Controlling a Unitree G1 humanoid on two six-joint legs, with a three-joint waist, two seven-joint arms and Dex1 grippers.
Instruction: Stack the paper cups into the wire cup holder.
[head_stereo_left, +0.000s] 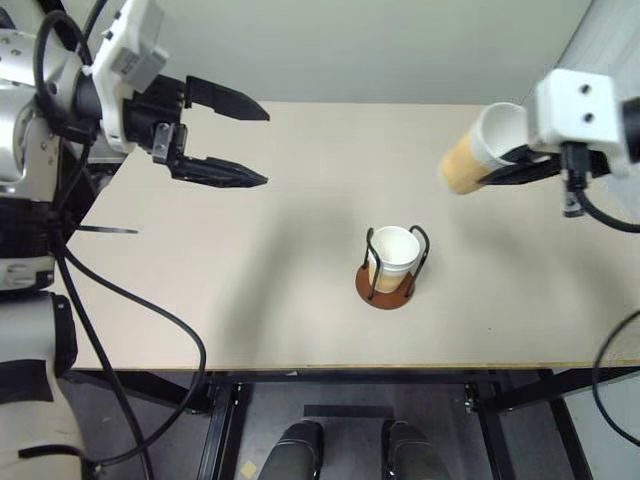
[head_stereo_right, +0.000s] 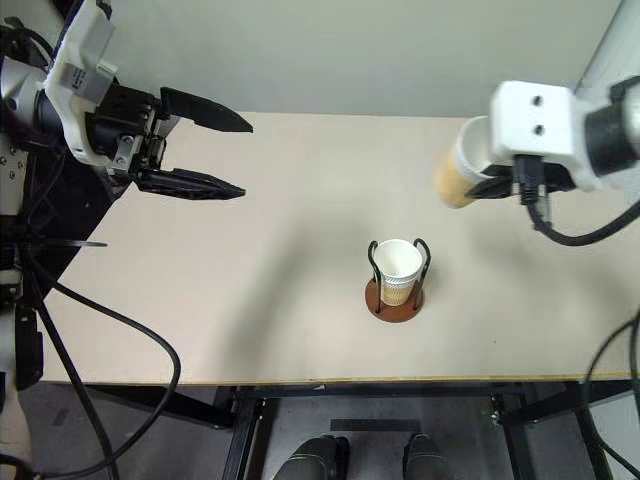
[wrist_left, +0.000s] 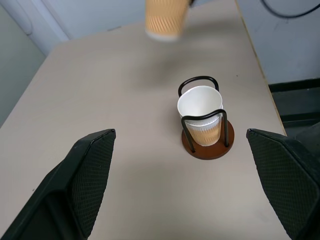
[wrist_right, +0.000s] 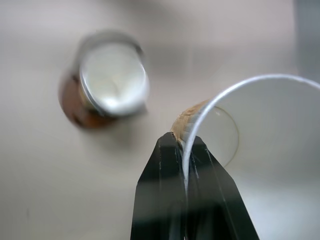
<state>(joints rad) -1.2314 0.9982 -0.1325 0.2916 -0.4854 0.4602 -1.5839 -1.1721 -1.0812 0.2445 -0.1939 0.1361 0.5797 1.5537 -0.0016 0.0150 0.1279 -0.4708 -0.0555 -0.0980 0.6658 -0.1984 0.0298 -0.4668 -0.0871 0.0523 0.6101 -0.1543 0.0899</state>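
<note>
Held cup: one paper cup (head_stereo_left: 478, 150) hangs in the air above the far right part of the surface (head_stereo_left: 250, 300), tilted, with its mouth turned up and toward the right arm. It is well apart from the holder.
Grip on it: the right pincer (wrist_right: 183, 150) is closed on the cup wall at the rim, one finger inside and one outside. Only a thin edge of paper is pinched.
Holder: the wire cup holder (head_stereo_left: 390, 285) stands near the middle of the surface, its brown disc flat and its two black loops upright.
Cups in holder: a cup (head_stereo_left: 392, 255) sits upright between the loops. A second rim seems to show lower on its wall in the left wrist view, so probably two are nested there.
Left pincer: the left pincer (head_stereo_left: 225, 140) hovers over the left side of the surface with its fingers wide apart and nothing between them.
Risk, grip: the rim pinch can let the cup swing or slip, and the soft rim can bend out of round, so it would not nest well.
Risk, angle: if the cup comes down tilted, its base can catch on a wire loop or on the rim below.
Risk, holder: the holder looks light; a push from the side can slide it or tip it, and nothing steadies it.
</note>
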